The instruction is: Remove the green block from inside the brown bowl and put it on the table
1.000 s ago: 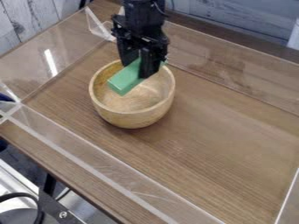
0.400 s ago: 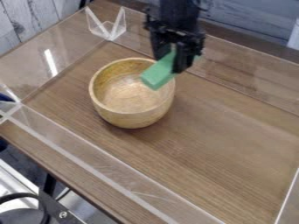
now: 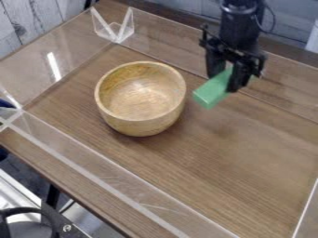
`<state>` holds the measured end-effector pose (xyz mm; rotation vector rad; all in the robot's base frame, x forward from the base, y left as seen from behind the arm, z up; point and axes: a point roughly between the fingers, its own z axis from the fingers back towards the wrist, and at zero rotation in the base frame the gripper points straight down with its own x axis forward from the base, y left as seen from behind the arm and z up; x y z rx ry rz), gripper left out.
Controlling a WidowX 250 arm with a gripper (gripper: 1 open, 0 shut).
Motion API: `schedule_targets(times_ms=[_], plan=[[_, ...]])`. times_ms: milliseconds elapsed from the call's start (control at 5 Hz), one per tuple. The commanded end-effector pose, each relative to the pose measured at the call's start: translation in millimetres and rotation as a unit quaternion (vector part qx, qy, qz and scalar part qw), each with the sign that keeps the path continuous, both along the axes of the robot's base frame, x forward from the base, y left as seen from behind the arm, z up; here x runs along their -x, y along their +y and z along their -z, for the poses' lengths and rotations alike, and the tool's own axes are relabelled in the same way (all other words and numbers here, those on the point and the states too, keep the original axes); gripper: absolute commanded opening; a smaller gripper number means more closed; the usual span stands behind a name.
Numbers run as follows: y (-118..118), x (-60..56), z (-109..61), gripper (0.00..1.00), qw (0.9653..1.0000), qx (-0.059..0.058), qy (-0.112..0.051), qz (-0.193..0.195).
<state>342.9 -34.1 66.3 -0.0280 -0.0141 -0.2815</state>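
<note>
The gripper (image 3: 231,74) is pinching the green block (image 3: 214,90), now carrying it right of the brown bowl (image 3: 141,97) rather than above it. The block is hanging tilted over the table (image 3: 236,158), and the bowl is sitting empty.

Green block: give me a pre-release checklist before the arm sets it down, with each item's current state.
1. Grip: the gripper is shut on the green block: ok.
2. Block out of the brown bowl: it hangs to the right of the rim, bowl empty: ok.
3. Landing spot: bare table below and in front of the block: ok.
4. Clearance from the bowl: a visible gap between block and rim: ok.
5. Block orientation: tilted in the jaws, lower end down-left: not ok for a flat placement.
6. Block touching the table: cannot tell from this single view.
</note>
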Motion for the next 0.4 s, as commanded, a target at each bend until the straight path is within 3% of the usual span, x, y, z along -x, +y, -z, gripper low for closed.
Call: schedule_targets(times_ms=[0,200], plan=[[-9.3,-21.7,-0.5,0.0,0.9996,0.01,-0.024,0.003],[-14.1,-25.8,17.2,0.0,0.9998,0.01,-0.017,0.005]])
